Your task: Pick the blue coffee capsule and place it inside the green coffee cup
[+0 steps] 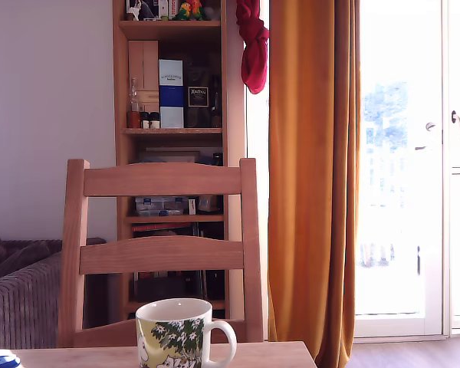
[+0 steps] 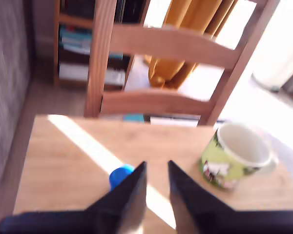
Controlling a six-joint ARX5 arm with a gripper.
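Capsule (image 2: 119, 174) smooth blue, round | mug (image 2: 233, 158) glossy ceramic | tabletop (image 2: 63, 161) pale wood

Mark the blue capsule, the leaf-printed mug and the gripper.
Small bright blue coffee capsule (image 2: 120, 174): wrist view, its visible top.
White ceramic mug with green leaf print (image 2: 220, 168): wrist view, printed side wall.
Black gripper (image 2: 156, 164): wrist view, midway between its fingertips.

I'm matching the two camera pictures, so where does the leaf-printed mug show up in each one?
Exterior view: green coffee cup at bottom centre, on the table, before the wooden chair.
Wrist view: green coffee cup beside the gripper, apart, opposite the blue coffee capsule.
Shared landmark: the wooden chair.
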